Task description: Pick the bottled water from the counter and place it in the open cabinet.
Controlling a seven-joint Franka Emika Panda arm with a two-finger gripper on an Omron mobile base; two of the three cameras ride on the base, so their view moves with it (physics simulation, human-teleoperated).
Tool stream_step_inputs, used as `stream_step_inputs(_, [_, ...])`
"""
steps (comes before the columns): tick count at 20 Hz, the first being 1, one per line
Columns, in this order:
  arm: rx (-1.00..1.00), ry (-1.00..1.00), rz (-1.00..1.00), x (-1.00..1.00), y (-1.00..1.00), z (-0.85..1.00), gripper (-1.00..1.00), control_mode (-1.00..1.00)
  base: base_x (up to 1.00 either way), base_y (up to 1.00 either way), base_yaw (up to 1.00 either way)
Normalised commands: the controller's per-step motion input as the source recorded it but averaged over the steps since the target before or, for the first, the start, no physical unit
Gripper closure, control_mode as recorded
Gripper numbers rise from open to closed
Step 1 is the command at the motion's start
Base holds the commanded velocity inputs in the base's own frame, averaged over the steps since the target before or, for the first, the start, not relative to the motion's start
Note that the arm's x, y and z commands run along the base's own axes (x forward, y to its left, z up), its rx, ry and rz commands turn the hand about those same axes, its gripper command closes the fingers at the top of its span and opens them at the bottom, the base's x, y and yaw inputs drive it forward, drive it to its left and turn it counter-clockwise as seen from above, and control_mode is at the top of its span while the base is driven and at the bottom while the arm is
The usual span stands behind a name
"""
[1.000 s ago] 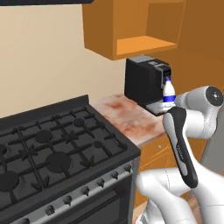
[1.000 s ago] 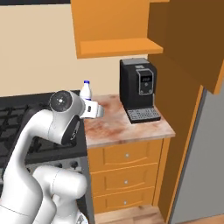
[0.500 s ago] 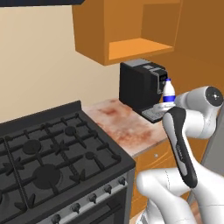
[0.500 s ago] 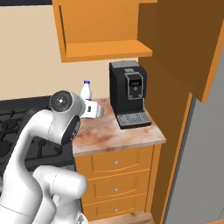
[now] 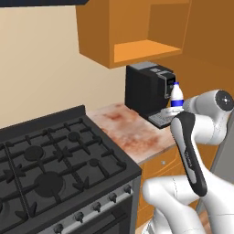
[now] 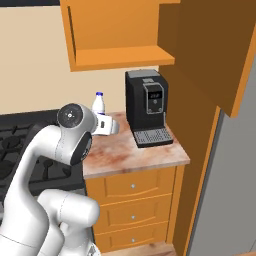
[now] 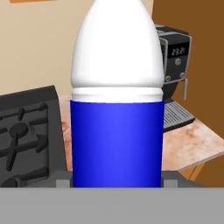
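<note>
1. Left base view: the bottled water [image 5: 176,95] stood upright at the end of the arm, held in the air ahead of the wrist, with the black coffee machine [image 5: 148,89] just beyond it. The cabinet [image 5: 137,32], its door swung open, with an orange shelf, sat above and beyond the bottle. The stove [image 5: 55,169] lay well off to the gripper's left.

2. Right base view: the bottle showed its blue cap and white body just past the white wrist, clear of the short marbled top [image 6: 130,152] below it. The coffee machine stood to the gripper's right, and the open shelf was high above the tool — a long lift was left, in my judgement. The cabinet's swung-open door [image 6: 210,50] hung to the right.

3. Hand view: the gripper [image 7: 116,180] clasped the bottle, a dark fingertip [image 7: 64,179] pressed against each side of the blue label, low on the body.

4. Risks, as I judged them: the grip sat low, so the tall bottle could tip during the raise; its cap could strike the shelf's front lip if lifted short — or the arm could brush the coffee machine.
</note>
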Motion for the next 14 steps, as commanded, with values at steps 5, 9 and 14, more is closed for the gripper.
stream_step_inputs(5, [0.0, 0.0, 0.0, 0.0, 0.0, 0.0, 1.0, 1.0, 0.11, -0.02, 0.01])
stream_step_inputs(9, [0.0, 0.0, 0.0, 0.0, 0.0, 0.0, 1.0, 1.0, 0.0, 0.0, 0.0])
stream_step_inputs(14, [0.0, 0.0, 0.0, 0.0, 0.0, 0.0, 1.0, 1.0, 0.0, 0.0, 0.0])
